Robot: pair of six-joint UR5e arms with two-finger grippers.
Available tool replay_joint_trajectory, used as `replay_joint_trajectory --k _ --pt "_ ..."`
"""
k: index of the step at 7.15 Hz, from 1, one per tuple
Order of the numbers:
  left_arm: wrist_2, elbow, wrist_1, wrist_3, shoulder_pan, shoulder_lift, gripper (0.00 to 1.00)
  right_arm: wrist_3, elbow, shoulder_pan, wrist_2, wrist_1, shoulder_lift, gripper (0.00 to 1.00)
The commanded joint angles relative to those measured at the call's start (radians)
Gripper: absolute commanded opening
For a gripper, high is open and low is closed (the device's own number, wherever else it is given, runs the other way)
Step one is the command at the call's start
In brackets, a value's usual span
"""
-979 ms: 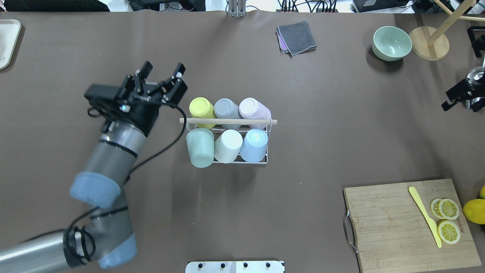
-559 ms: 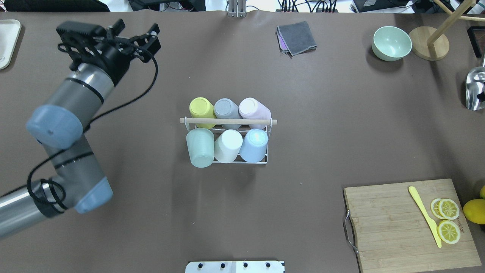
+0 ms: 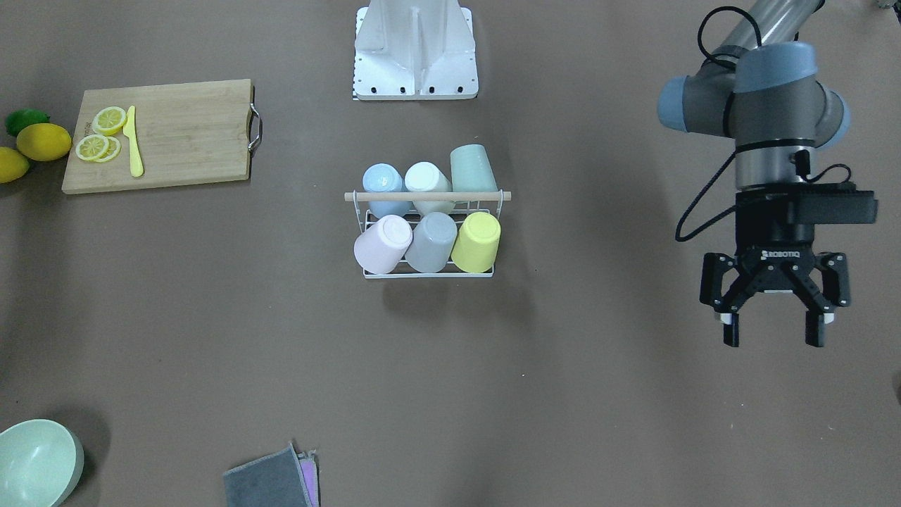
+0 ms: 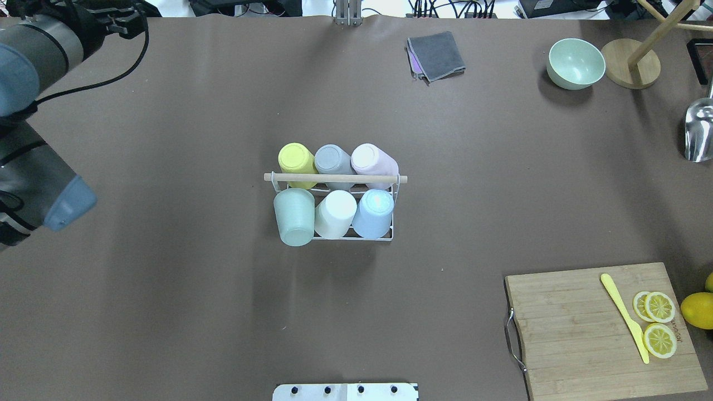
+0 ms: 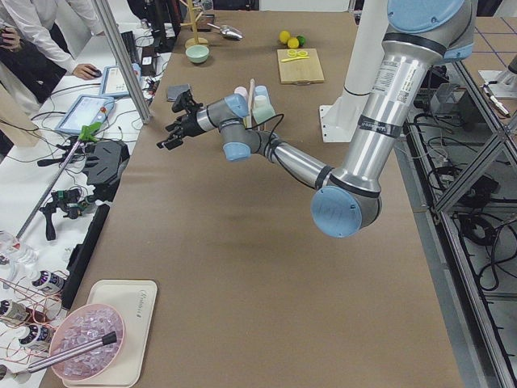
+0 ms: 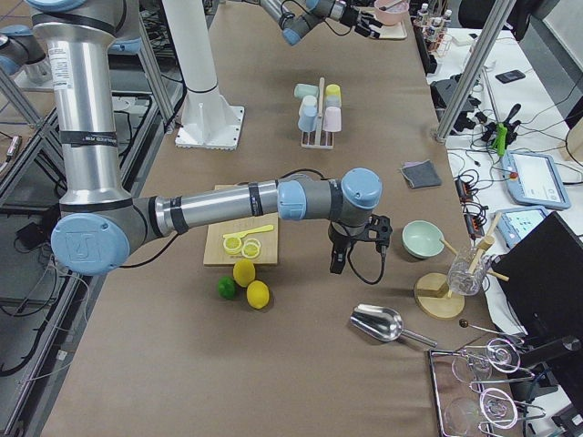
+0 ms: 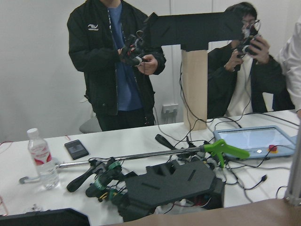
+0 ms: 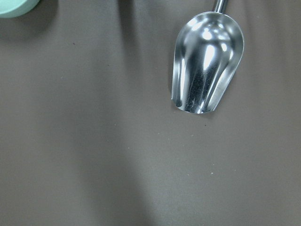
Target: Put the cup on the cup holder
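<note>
Front-facing view shows the left tool (image 3: 773, 335) whole at right, fingers spread wide, empty; overhead crops it at upper left. Cup holder (image 4: 334, 179) mid-counter, six cups (image 4: 297, 159) on it. Right tool (image 6: 335, 266): open, empty.

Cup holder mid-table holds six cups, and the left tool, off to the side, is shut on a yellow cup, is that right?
Not quite. The front-facing view shows the left tool open and empty; the yellow cup sits on the cup holder with the others. The rest of what you said stands.
</note>
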Motion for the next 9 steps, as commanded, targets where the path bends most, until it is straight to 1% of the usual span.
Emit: replay_joint_trajectory --k 1,2,3,4,5,6,8,9 --pt "-0.328 0.005 0.172 0.010 -0.160 0.005 0.98 0.022 0.004 0.008 -0.006 -0.001 -0.008 0.99" --pt "-0.422 0.021 0.187 0.012 -0.195 0.029 0.98 0.029 0.002 0.011 -0.003 -0.001 -0.008 0.99" --pt "-0.488 0.026 0.207 0.030 -0.222 0.073 0.97 0.029 -0.002 0.012 -0.002 -0.004 -0.009 0.99" --pt "-0.563 0.022 0.306 0.186 -0.266 0.112 0.97 0.027 -0.007 0.020 -0.002 -0.008 -0.009 1.00" --pt "-0.641 0.018 0.395 0.303 -0.310 0.148 0.97 0.029 -0.009 0.026 -0.002 -0.008 -0.005 1.00" --pt "-0.674 0.014 0.417 0.428 -0.346 0.202 0.97 0.027 -0.009 0.031 0.000 -0.008 -0.018 1.00" --pt "-0.726 0.011 0.456 0.566 -0.398 0.277 0.97 0.029 -0.010 0.034 0.004 -0.008 -0.023 1.00" --pt "-0.740 -0.007 0.552 0.664 -0.427 0.294 0.97 0.027 -0.012 0.034 0.004 -0.008 -0.024 1.00"
